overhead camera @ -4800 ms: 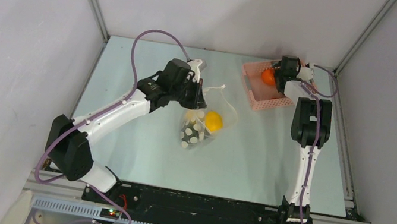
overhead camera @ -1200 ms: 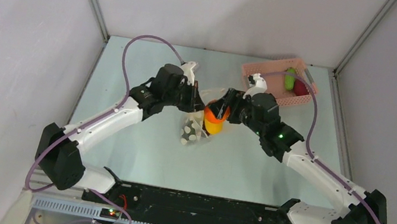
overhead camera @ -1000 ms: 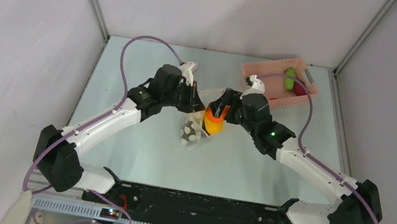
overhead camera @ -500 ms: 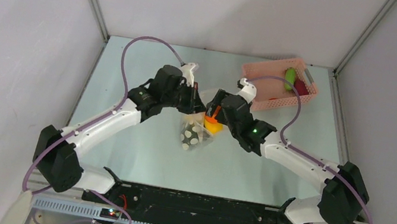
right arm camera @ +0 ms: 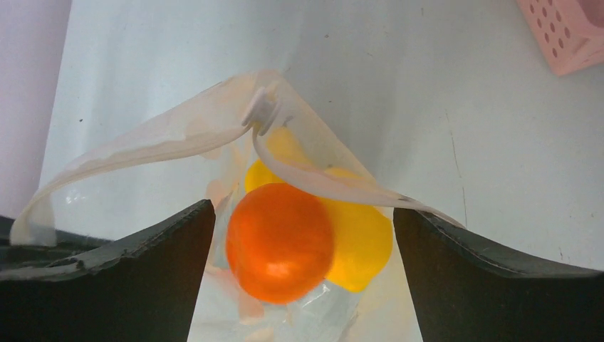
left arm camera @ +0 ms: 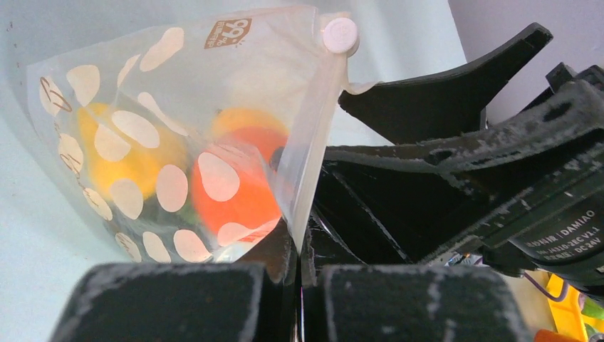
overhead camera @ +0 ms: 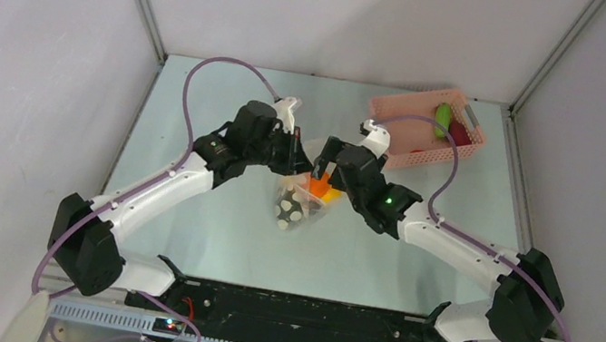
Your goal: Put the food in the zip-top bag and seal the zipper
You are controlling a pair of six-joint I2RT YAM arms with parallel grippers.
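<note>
Pinching the clear white-dotted plastic bag's (left arm camera: 178,78) mouth edge in my closed left jaws, I hold my right jaws open astride the glossy orange toy fruit (right arm camera: 280,242) lying inside, so backing out to fetch more from the pink lattice basket (overhead camera: 435,153) seems next.

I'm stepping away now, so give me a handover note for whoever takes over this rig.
Left gripper shut on the zip-top bag at its mouth edge, holding it open. Right gripper open at the mouth, astride the orange fruit.
Done: orange fruit and yellow fruit inside the bag.
Green fruit and dark red fruit lie in the pink basket.
Left to do: bag those two, seal the zipper.
</note>
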